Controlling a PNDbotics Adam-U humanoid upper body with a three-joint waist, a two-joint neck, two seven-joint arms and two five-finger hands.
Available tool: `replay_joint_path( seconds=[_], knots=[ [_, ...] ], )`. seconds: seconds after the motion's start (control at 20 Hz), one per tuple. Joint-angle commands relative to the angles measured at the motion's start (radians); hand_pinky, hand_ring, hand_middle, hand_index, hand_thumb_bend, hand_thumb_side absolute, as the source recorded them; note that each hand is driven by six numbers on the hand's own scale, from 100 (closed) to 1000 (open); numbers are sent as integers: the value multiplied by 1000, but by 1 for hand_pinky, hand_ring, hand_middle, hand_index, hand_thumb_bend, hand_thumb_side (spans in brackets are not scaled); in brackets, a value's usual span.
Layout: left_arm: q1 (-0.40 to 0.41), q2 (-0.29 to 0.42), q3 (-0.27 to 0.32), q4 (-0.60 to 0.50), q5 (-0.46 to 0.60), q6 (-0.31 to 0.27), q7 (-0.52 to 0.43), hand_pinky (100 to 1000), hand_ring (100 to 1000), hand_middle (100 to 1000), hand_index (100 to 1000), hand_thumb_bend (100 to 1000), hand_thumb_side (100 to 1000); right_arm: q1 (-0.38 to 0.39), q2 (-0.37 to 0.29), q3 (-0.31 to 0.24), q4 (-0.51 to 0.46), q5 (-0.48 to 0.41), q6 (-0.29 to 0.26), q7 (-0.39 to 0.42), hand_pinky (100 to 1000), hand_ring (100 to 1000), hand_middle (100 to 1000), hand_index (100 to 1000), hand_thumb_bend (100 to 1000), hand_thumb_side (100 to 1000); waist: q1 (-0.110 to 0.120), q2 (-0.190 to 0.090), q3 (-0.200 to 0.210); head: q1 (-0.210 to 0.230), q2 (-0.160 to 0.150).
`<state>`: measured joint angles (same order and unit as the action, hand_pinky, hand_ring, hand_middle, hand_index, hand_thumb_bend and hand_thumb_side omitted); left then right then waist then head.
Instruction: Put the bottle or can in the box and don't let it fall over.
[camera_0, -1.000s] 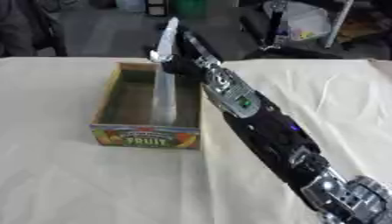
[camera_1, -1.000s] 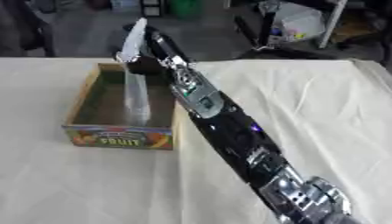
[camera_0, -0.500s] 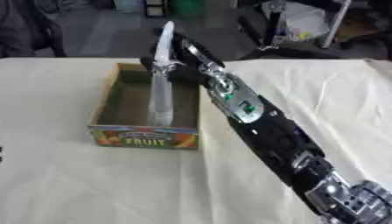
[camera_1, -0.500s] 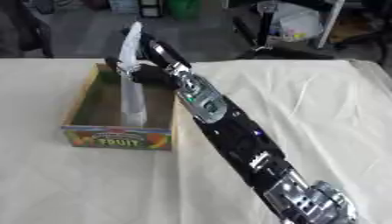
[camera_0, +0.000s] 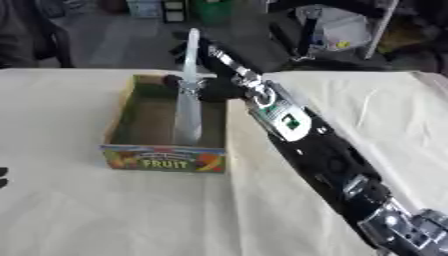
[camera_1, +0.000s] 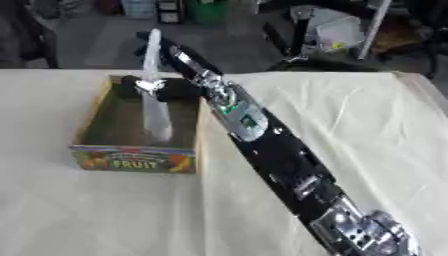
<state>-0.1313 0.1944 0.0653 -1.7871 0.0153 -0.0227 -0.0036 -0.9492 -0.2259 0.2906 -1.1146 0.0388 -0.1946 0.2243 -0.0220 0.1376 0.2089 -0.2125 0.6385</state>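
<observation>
Over the far end of the box, the right hand (camera_0: 203, 86) is open, its fingers spread behind the middle of a tall clear bottle (camera_0: 187, 95). This bottle stands upright, its base down inside the cardboard fruit box (camera_0: 163, 162), near the right wall. That box rests on the cream tablecloth (camera_0: 96, 210). At the left edge, a small dark part of the left hand (camera_0: 3, 176) shows; its fingers cannot be judged.

right hand (camera_0: 203, 86) open, arm outstretched

Materials, quick pass
My arm (camera_0: 315, 150): glossy black plastic, silver metal joints. Bottle (camera_0: 187, 107) clear shiny plastic. Box (camera_0: 166, 159) matt printed cardboard. Tablecloth (camera_0: 105, 210) matt cream cloth, slightly creased.
</observation>
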Motion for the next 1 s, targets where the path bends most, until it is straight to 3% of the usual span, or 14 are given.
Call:
replay_joint_path(
  seconds=[0.05,0.65,1.0],
  knots=[
    [-6,14,6,-12,-2,-3,2,761,736,796,886,402,806,-28,-23,-3,-11,28,0,28,947,851,841,1000,434,418,4,-22,1,3,-7],
    [-9,13,6,-11,-2,-3,3,760,735,795,886,406,805,-38,-27,-17,62,120,-14,92,975,880,877,1000,465,458,0,-22,6,8,-14],
    [-5,15,9,-10,-3,-3,7,760,734,795,886,409,804,-26,-47,-32,78,138,-7,82,975,879,877,1000,466,457,-1,-25,-5,18,-15]
  ],
)
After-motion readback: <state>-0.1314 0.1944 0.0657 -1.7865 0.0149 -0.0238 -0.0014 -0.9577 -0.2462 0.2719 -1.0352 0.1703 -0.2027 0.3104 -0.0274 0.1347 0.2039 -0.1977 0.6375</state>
